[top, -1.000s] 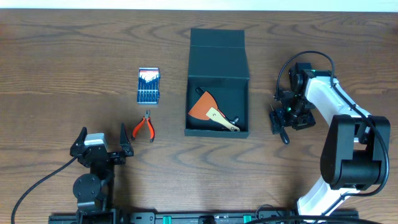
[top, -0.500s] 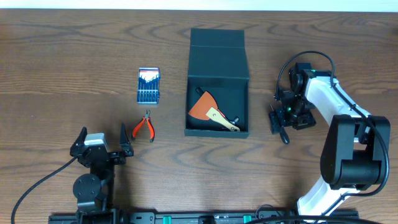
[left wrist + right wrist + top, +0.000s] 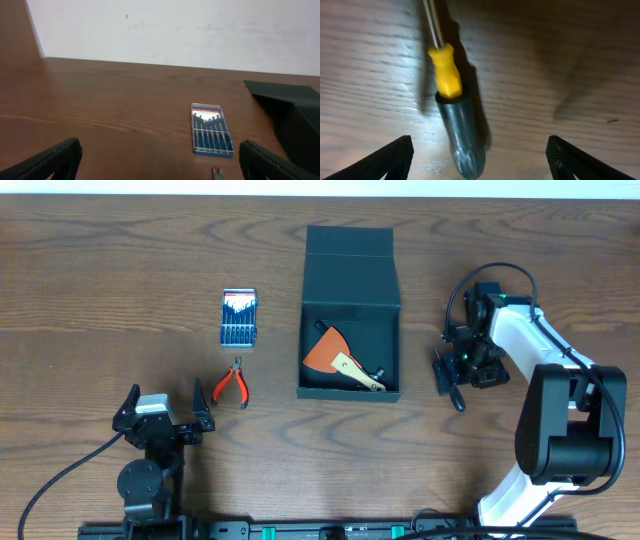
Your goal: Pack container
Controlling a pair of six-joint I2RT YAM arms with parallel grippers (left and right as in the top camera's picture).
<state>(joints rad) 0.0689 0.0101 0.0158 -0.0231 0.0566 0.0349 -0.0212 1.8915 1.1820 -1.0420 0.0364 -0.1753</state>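
1. The wooden table [image 3: 120, 260] fills the overhead view, its grain running side to side.
2. The right arm [image 3: 560, 420] reaches in from the near right edge. It bends back toward the middle, to the right of the box.
3. The container [image 3: 372, 328] sits at the table's centre, its hinged flap lid [image 3: 350, 255] folded back on the far side and the cavity open upward.
4. The left gripper [image 3: 165, 402] rests near the front left edge with its jaws spread wide. In the left wrist view both fingers [image 3: 50, 160] frame bare wood and hold nothing.
5. The right gripper [image 3: 450, 380] hangs low over the table just right of the container. Its fingers [image 3: 390, 160] are spread wide, one on either side of the screwdriver, and touch nothing.
6. A blue screwdriver-set case [image 3: 238, 317] lies flat, left of the container and well apart from it.
7. An orange-bladed tool [image 3: 326, 350] with a pale handle lies inside the container, toward its near end.
8. Orange-handled pliers [image 3: 232, 383] lie just in front of the case.
9. A screwdriver [image 3: 462, 135] with a dark handle and yellow collar lies on the wood between the right fingers.
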